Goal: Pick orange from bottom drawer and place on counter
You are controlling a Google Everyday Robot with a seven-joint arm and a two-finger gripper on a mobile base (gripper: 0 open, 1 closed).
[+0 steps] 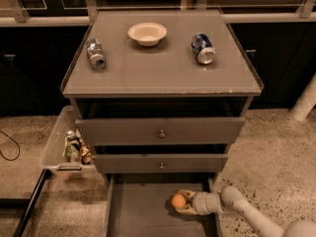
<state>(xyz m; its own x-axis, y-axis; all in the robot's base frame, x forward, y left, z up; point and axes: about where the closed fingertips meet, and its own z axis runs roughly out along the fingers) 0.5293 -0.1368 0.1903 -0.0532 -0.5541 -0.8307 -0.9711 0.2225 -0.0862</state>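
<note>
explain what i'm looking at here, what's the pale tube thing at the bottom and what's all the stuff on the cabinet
There is one picture, looking down at a grey three-drawer cabinet from its front. The pale tube coming in at lower right is a robot's arm, and the part at its end is its pincer, the tool it grabs with. It reaches into the open bottom drawer, and a small orange sits right at its tip. The orange is gripped. On the counter are a cream bowl, a silver can lying towards the picture's left and a blue can lying towards its right. A clear side tray beside the cabinet holds small items.
</note>
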